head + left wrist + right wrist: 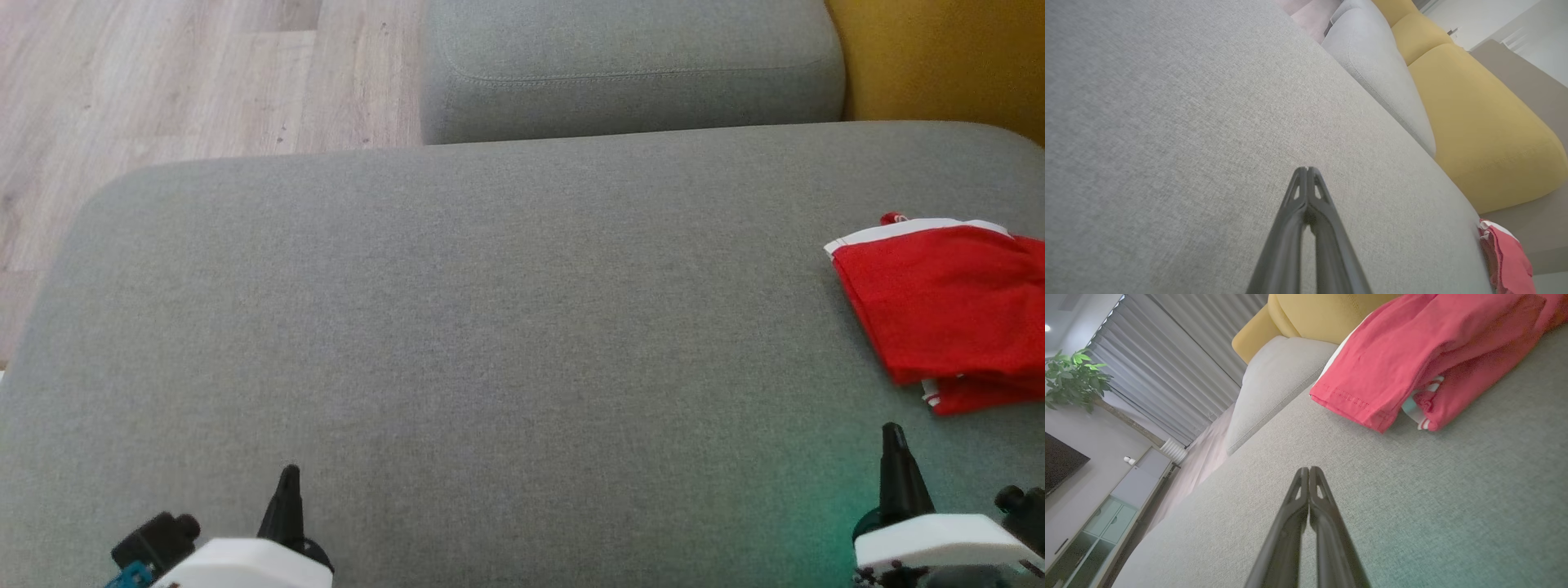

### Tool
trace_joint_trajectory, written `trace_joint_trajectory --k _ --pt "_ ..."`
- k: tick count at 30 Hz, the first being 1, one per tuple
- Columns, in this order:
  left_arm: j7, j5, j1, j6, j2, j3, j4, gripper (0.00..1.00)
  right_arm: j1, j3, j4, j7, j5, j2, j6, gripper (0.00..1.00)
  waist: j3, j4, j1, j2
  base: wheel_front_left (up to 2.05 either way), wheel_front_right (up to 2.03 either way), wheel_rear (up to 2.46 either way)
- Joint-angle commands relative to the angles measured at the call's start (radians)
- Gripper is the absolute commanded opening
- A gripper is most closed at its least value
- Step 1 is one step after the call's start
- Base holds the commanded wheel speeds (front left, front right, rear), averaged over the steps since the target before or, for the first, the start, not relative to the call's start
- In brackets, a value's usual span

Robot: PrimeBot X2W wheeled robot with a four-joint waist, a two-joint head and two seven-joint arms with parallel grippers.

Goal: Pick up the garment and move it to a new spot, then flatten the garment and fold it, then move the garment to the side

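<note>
A folded red garment (pixel 947 310) with white trim lies at the right edge of the grey sofa seat (pixel 457 327). In the right wrist view the garment (pixel 1412 355) sits ahead and to the right of my fingers, apart from them. Its far corner (pixel 1506 257) peeks in at the lower right of the left wrist view. My left gripper (pixel 287 478) rests low at the bottom left, shut and holding nothing (pixel 1307 169). At the bottom right my right gripper (pixel 894 437) is shut too, its tips pressed together (pixel 1308 469) over bare fabric.
Another grey seat section lies beyond the seat, with a yellow cushion (pixel 947 57) to its right. Wooden floor (pixel 163 82) lies beyond the seat's left edge. The right wrist view takes in curtains, a potted plant (pixel 1073 375) and a cabinet (pixel 1106 522).
</note>
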State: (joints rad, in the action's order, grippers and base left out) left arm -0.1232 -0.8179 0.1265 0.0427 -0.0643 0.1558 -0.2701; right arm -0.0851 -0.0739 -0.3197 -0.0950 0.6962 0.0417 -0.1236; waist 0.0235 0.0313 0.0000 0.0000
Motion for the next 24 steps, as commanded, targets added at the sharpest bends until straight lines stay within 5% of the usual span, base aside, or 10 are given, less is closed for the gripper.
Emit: trace_joint_trajectory --k 1,24 --pt "0.002 -0.023 -0.060 -0.010 -0.015 -0.023 0.028 0.00 0.051 0.003 0.035 0.005 0.027 0.004 -0.003 0.00 0.000 0.000 0.0000 0.0000 0.00 0.00 0.00" --pt "0.068 -0.297 -0.117 -0.065 -0.018 -0.089 0.028 0.00 0.099 -0.011 0.048 0.074 0.327 0.006 -0.005 0.00 -0.009 -0.011 0.0000 0.0000 0.00 0.00 0.00"
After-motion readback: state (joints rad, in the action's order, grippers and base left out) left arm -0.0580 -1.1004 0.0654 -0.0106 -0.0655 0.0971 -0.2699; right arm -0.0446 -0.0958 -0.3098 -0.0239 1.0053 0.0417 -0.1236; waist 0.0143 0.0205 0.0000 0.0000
